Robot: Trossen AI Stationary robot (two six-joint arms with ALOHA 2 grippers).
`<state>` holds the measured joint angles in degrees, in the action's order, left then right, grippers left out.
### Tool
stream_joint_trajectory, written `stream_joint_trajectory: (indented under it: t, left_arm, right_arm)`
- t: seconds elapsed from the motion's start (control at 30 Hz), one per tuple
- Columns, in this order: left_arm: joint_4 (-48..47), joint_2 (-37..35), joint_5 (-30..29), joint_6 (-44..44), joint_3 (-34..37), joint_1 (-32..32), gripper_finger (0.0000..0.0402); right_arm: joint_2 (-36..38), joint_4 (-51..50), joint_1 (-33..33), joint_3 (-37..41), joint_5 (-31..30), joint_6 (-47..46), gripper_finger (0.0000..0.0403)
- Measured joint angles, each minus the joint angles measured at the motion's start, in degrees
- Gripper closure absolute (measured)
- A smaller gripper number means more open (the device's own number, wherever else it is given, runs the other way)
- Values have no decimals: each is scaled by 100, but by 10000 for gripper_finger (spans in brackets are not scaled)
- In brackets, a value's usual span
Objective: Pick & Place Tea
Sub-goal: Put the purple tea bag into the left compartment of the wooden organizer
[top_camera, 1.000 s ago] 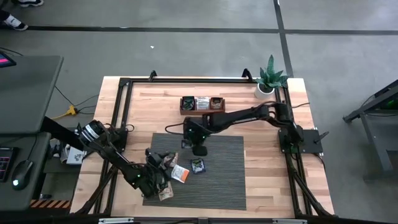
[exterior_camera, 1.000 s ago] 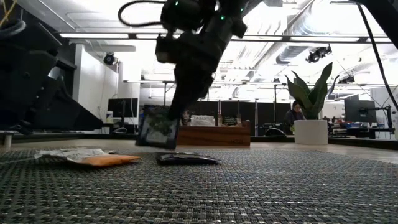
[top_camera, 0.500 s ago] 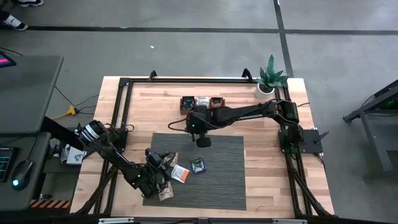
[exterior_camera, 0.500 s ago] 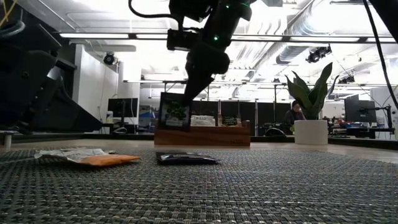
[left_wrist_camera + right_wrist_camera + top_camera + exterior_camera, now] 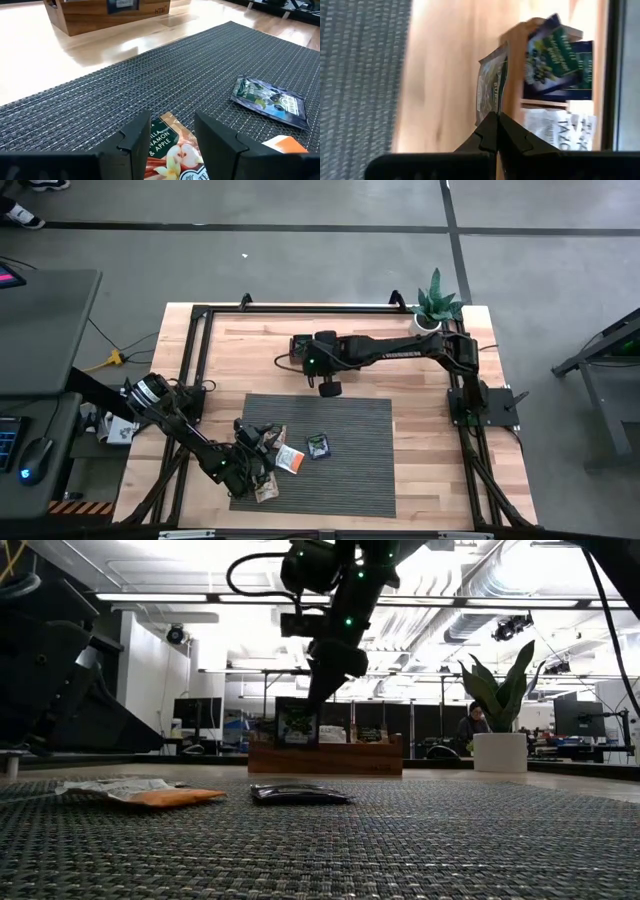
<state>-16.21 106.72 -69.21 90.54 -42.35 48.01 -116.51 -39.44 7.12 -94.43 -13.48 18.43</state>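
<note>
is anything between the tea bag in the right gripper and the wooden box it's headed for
Nothing visible does. The right gripper is shut on a dark green tea sachet, hanging at the left end of the wooden box. That end already holds sachets, so the slot may be snug.

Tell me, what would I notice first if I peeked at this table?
You would first spot the right gripper dangling a dark green tea sachet just above the wooden box at the far side of the table. Next, a dark sachet and an orange one lying on the grey mat, with the left gripper open over a tan one.
</note>
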Motion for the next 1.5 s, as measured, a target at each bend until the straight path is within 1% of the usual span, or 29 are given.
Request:
stream_joint_trajectory:
  t: [0.1, 0.2, 0.47, 0.67, 0.77, 1.03, 1.23, 1.33, 1.43, 1.5]
  left_arm:
    - [-2, 0, 6, 0, 0, 0, 251]
    - [-24, 0, 39, 0, 0, -1, 251]
    - [-24, 0, 42, 0, 0, -2, 251]
    - [-24, 2, 85, 0, 0, -2, 251]
    - [-24, 2, 83, 0, 0, -2, 251]
    - [-20, 2, 85, 0, 0, -6, 250]
    - [5, 2, 76, 0, 0, -43, 250]
    - [28, 2, 181, -7, 0, -138, 250]
    - [96, 31, 263, -23, 0, -187, 250]
    - [164, 112, 320, -22, 0, -227, 250]
  right_arm:
    - [0, 72, 81, -12, -4, 31, 403]
    - [0, -26, 123, -202, 8, 92, 403]
    - [7, -248, 197, -986, 16, 337, 403]
    - [7, -717, 246, -1554, -19, 370, 403]
    - [7, -866, 257, -1715, -4, 372, 403]
    - [-30, -1016, 305, -1781, -8, 356, 403]
    - [-235, -1096, 299, -1775, 39, 351, 403]
    - [-313, -1058, 312, -1775, 55, 346, 403]
    - [-334, -966, 365, -1731, 310, 280, 403]
    - [-334, -900, 415, -1727, 346, 251, 403]
